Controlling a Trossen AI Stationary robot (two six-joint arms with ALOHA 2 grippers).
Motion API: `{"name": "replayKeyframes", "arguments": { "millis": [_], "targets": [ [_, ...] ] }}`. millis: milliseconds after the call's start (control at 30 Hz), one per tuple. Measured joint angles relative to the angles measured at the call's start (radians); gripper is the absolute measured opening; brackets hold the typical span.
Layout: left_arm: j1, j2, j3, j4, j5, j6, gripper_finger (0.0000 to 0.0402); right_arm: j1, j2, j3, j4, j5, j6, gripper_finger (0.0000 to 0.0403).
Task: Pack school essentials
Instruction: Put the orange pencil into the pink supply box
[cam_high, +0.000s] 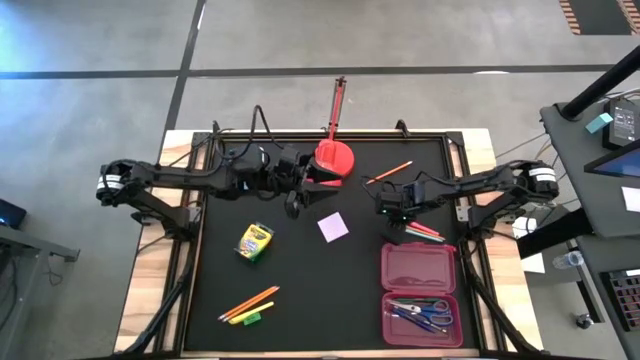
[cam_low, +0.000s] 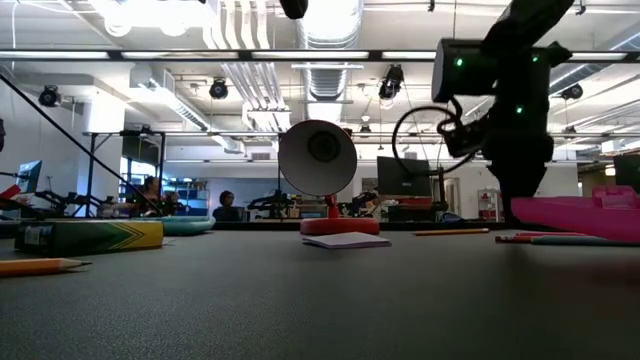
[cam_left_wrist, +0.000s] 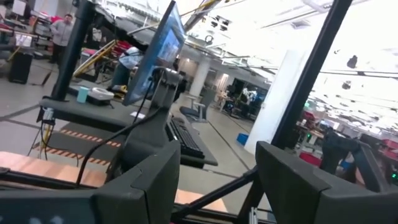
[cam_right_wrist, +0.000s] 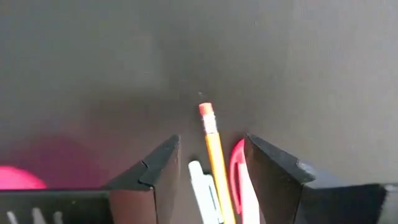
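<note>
A: Pens (cam_high: 425, 232) lie just above the pink case (cam_high: 418, 268) on the mat; the right gripper (cam_right_wrist: 210, 163) hangs over them, fingers apart around a yellow pencil (cam_right_wrist: 214, 158), not squeezing it.

B: And the left gripper (cam_left_wrist: 217, 180)?

A: By the red lamp (cam_high: 333, 160); fingers wide, holding nothing.

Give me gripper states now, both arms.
Left gripper: open, empty, raised near the red domed lamp.
Right gripper: open, straddling an orange pencil and pens, nothing gripped yet.
</note>
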Motion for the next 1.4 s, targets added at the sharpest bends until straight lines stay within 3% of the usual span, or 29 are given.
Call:
{"name": "replayKeyframes", "arguments": {
  "millis": [367,833,933,1133,1400],
  "targets": [
    [0.005,-0.023,0.002,0.001,0.000,0.000,0.0193,-0.018,0.115,0.005,0.005,-0.007,-0.055,0.0145],
    [0.005,-0.024,0.002,-0.001,0.000,-0.003,0.0193,-0.017,0.130,0.002,0.021,-0.018,-0.063,0.0023],
    [0.005,-0.024,0.002,-0.001,0.000,-0.003,0.0193,-0.017,0.128,0.002,0.023,-0.014,-0.062,0.0014],
    [0.005,-0.024,0.002,-0.001,0.000,-0.002,0.0193,-0.017,0.054,-0.005,0.023,0.001,-0.062,0.0014],
    [0.005,-0.024,0.002,-0.001,-0.040,0.031,0.0193,-0.017,-0.146,-0.003,0.017,0.032,-0.036,0.0013]
  ]
}}
